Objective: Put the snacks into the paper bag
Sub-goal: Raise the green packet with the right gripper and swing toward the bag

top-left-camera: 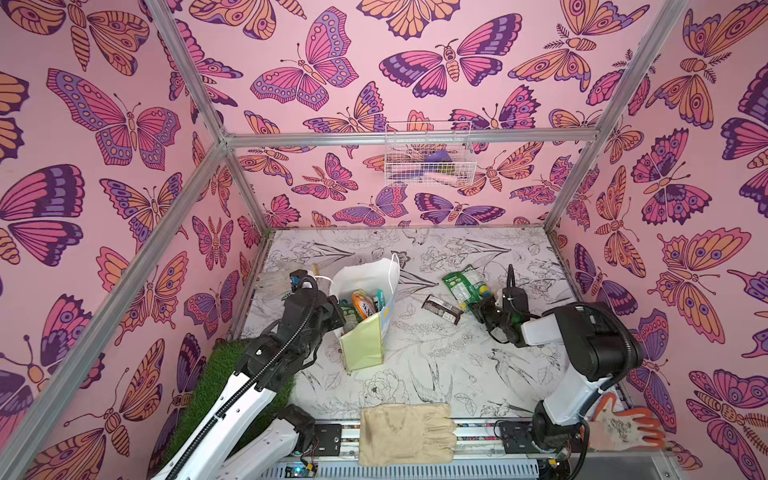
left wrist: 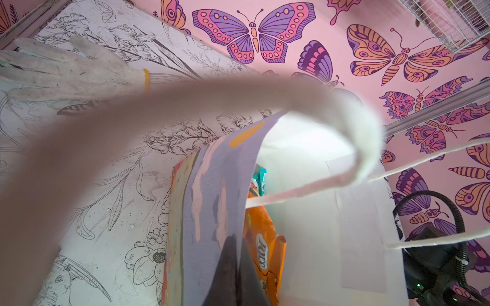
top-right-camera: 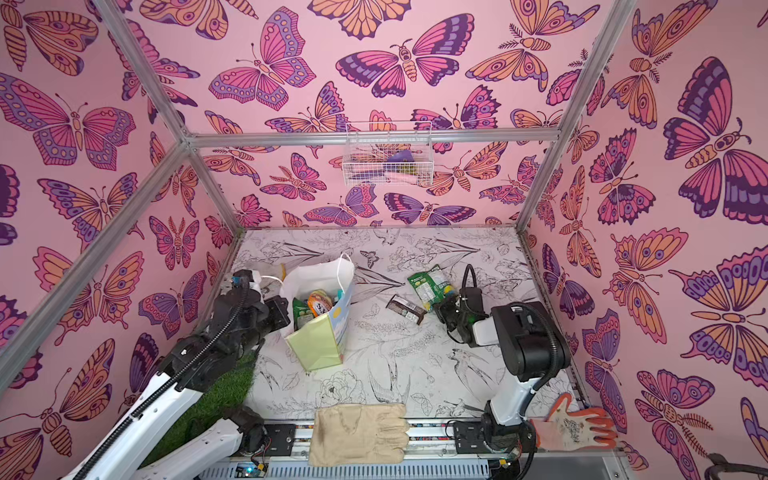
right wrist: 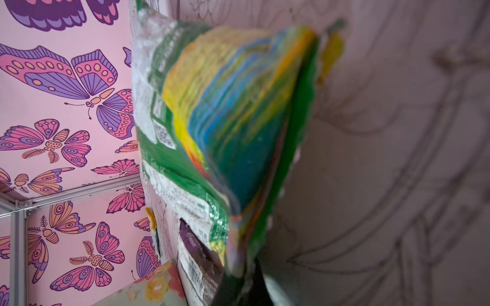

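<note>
The right gripper (top-left-camera: 478, 305) is clamped on the near edge of a green packet (top-left-camera: 459, 280). In the right wrist view the jaws pinch its crimped seam, and yellow and blue print shows on the face turned to the camera. The packet sits toward the right edge of the table (top-left-camera: 457, 374), roughly midway between the far and near edges. I cannot tell whether it is off the surface yet. Just beside it, toward the table's middle, the dark brown bar (top-left-camera: 442, 309) lies flat and loose.

The left gripper (top-left-camera: 337, 314) is closed on the left wall of the paper bag (top-left-camera: 361, 345) near the rim, holding the mouth open. The bag stands upright, left of the table's middle. An orange packet (top-left-camera: 362, 303) and a teal packet (top-left-camera: 379, 296) show inside it.

The step in hand looks like picking up the green packet, and the task seems well along, with only this packet and the bar outside the bag. The next move calls for lifting clear of the bar and carrying leftward to above the bag's mouth, between the cord handles. The packet should be released only once it is over the opening, because a grip on a thin glossy edge could slip.
</note>
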`<state>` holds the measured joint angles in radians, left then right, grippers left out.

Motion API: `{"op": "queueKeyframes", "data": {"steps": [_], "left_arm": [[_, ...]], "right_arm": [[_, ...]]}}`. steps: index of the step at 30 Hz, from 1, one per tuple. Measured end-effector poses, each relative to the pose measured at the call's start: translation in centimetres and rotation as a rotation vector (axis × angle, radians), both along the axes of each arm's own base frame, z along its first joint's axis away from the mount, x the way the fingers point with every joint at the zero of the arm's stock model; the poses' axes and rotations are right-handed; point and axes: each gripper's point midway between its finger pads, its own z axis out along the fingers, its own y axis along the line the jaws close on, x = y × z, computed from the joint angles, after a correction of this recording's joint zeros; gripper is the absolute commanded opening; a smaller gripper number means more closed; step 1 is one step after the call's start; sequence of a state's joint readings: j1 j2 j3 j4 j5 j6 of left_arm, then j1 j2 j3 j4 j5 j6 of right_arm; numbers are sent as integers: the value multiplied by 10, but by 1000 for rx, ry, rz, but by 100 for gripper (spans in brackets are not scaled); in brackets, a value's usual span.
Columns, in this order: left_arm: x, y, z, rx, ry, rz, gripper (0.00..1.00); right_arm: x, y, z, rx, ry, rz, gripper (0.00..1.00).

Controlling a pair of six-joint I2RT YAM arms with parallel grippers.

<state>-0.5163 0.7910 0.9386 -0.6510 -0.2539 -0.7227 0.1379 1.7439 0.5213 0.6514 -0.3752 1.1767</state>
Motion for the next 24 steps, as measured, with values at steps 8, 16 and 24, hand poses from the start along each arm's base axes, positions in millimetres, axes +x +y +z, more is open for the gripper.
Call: {"op": "queueKeyframes", "data": {"steps": [8,16,24], "left_arm": [[0,0,0,0,1,0,0],[0,0,0,1,2,0,0],[2,-2,0,1,6,-3,0]], "right_arm": [[-13,-3,27,-45,-4,24,0],[-18,-8,71,-138,-80,54,0],[-27,-3,101,-231,-120,104,0]]}}
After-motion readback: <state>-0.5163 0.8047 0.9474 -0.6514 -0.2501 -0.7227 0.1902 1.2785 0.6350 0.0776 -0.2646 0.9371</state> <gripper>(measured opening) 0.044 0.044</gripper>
